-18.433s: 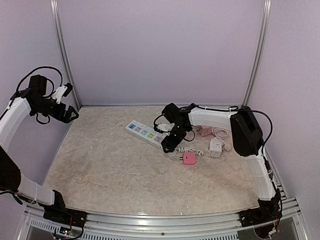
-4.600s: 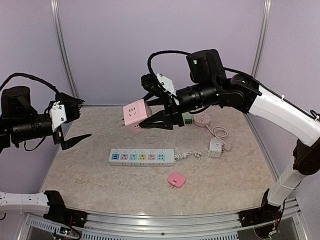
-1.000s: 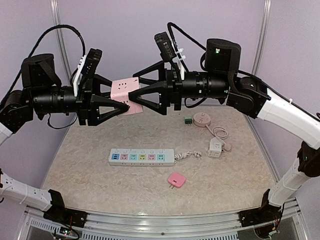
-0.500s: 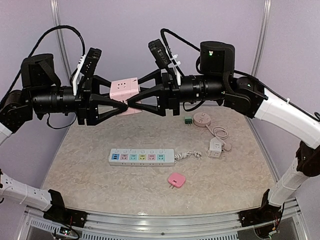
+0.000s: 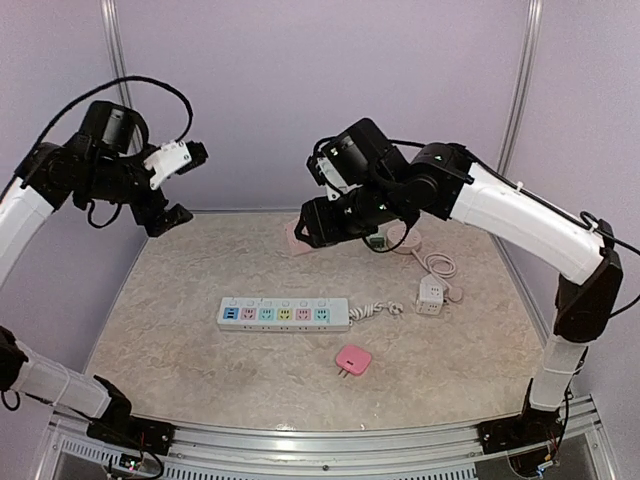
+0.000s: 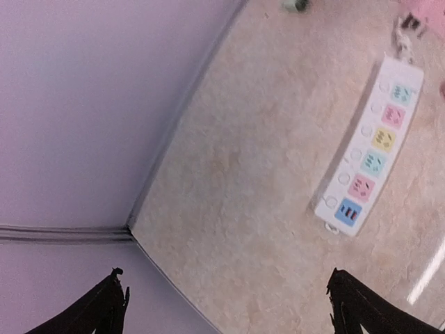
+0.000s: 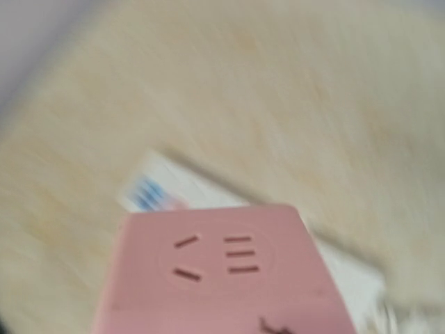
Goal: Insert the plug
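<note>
We see the left claw [image 6: 224, 296] spread wide and empty, up over the bench [image 5: 200, 365]. The right claw [image 5: 312, 225] seems to pinch the pink cube socket [image 7: 222, 278] near the back, though that wrist view's blurry. The pink plug [image 5: 352, 360] lies on the bench near the power strip [image 5: 284, 314]

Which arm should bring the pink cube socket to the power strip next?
Right. The right tool grips the pink cube socket, with the power strip showing just beyond it in the wrist view. The left tool is open, empty and raised near the left wall.
</note>
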You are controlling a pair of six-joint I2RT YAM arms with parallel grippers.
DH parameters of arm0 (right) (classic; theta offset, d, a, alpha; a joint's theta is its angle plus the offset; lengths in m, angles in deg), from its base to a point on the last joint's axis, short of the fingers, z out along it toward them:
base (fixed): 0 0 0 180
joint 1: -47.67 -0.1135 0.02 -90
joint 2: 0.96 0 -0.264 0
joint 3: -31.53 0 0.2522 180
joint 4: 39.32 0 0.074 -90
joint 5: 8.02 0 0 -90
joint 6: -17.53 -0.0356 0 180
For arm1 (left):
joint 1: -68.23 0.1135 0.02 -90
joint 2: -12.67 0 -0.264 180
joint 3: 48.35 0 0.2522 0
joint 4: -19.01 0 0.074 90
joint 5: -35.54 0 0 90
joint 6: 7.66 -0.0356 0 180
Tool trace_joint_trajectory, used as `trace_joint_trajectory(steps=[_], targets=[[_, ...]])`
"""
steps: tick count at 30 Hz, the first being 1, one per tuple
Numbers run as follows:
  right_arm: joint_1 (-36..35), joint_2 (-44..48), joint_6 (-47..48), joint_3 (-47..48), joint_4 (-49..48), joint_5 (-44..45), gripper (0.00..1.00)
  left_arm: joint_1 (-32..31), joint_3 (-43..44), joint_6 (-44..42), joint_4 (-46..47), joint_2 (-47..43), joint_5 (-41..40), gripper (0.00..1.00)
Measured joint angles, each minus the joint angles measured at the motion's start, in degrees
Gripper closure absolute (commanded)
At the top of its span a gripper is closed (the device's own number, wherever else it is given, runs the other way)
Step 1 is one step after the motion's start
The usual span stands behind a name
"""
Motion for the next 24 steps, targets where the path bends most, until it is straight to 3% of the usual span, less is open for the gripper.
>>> trace_joint_trajectory(steps=[5,8,14,19,24], targets=[[1.29,-7.37,-4.66,-2.08,7.93,0.28,1.00,2.60,-21.07,-11.45,-6.25,8.70,-2.36,0.04],[2.14,-7.96,-6.05,-5.53,9.22,-0.31,1.00,2.75,-26.36,-15.32,-5.79,12.46,-1.70,0.11],[5.14,-7.91,-7.80,-10.21,8.37,-2.67,1.00,4.63,-24.61,-21.14,4.81,18.73,1.92,0.13],[6.54,-7.91,-8.39,-11.56,8.37,-3.48,1.00,5.92,-24.41,-25.97,12.83,28.44,4.92,0.33],[6.56,-8.59,-8.28,-11.02,8.55,-4.00,1.00,8.39,-19.28,-27.52,13.94,35.93,9.75,0.36]])
